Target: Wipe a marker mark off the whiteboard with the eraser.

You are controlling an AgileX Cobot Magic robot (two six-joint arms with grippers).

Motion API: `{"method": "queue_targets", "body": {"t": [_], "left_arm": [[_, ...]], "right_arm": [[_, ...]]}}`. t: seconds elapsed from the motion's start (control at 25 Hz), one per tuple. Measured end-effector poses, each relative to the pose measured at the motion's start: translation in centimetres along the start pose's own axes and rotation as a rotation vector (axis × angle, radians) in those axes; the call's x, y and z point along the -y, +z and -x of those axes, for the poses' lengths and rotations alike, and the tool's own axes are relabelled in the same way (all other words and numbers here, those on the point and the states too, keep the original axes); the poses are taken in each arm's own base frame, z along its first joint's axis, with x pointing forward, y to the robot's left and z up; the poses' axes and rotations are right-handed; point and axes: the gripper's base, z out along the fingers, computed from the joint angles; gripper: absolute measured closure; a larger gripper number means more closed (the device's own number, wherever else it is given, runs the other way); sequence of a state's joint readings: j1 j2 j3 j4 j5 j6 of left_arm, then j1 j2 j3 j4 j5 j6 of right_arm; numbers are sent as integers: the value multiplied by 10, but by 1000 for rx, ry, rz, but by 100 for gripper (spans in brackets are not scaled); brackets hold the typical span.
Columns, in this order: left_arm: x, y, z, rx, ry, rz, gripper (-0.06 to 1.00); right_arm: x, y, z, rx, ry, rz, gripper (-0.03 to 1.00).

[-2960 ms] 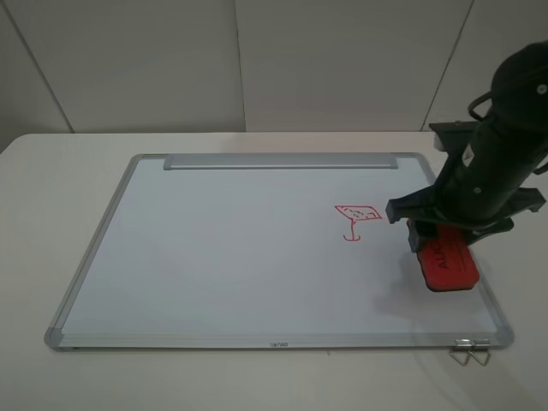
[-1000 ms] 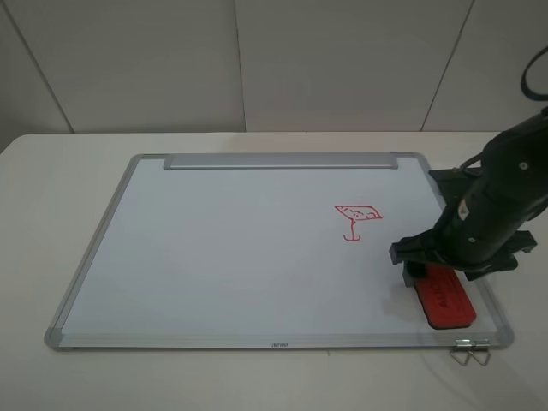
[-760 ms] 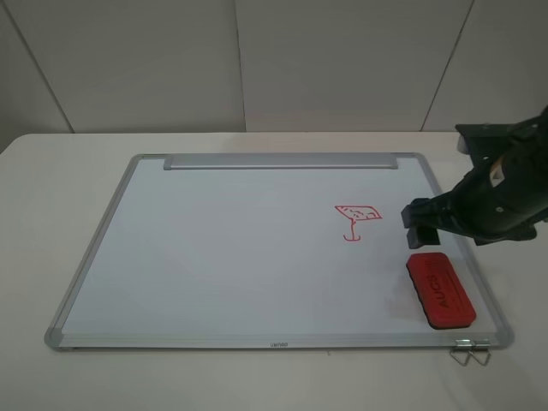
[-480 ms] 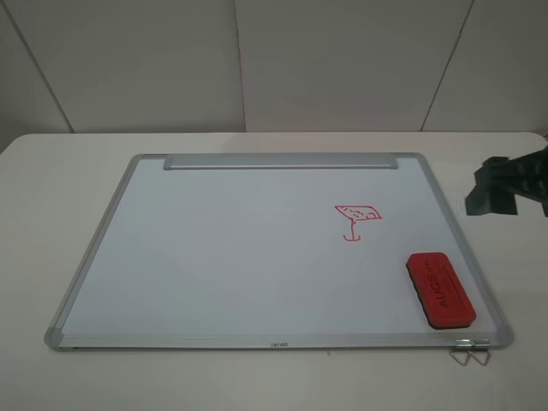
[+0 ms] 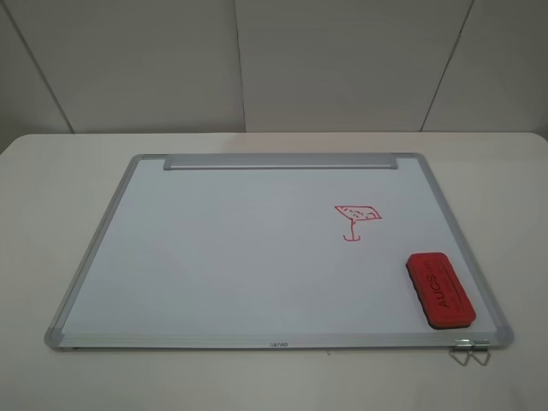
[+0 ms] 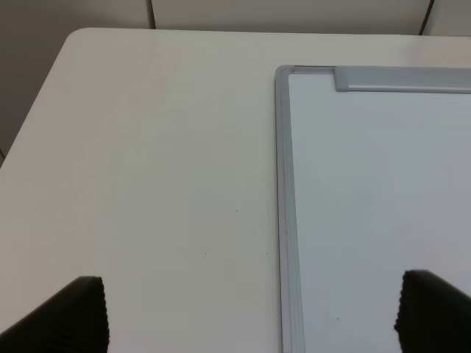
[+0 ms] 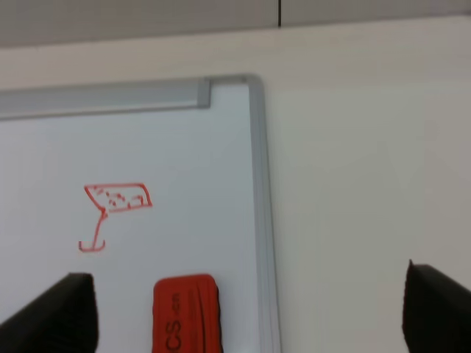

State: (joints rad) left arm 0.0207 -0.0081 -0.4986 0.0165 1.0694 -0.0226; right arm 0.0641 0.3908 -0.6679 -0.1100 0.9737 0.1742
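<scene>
We see our right gripper [image 7: 243,316] spread open and empty, the eraser [image 7: 185,312] lying on the whiteboard [image 7: 255,184] well below its fingers; our left gripper [image 6: 250,316] is open too.

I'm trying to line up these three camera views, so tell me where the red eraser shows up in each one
Exterior high: the eraser lies on the whiteboard, in its near right corner, below and right of the red cocktail-glass drawing.
Left wrist: not in it; only the board's other side shows.
Right wrist: at the picture's bottom edge, partly cut off, lettering visible.
Shared landmark: the silver tray bar, seen in all three views.
</scene>
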Motion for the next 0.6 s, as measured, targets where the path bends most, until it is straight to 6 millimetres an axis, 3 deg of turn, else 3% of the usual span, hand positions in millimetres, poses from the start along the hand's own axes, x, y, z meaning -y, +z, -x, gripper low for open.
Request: {"method": "queue_targets", "body": {"t": [0.32, 0.6], "left_arm": [[0, 0, 0, 0, 0, 0, 17], [0, 0, 0, 0, 0, 0, 17]], "right_arm": [[3, -34, -17, 168, 30, 44, 23], [6, -34, -43, 144, 36, 45, 23]]}}
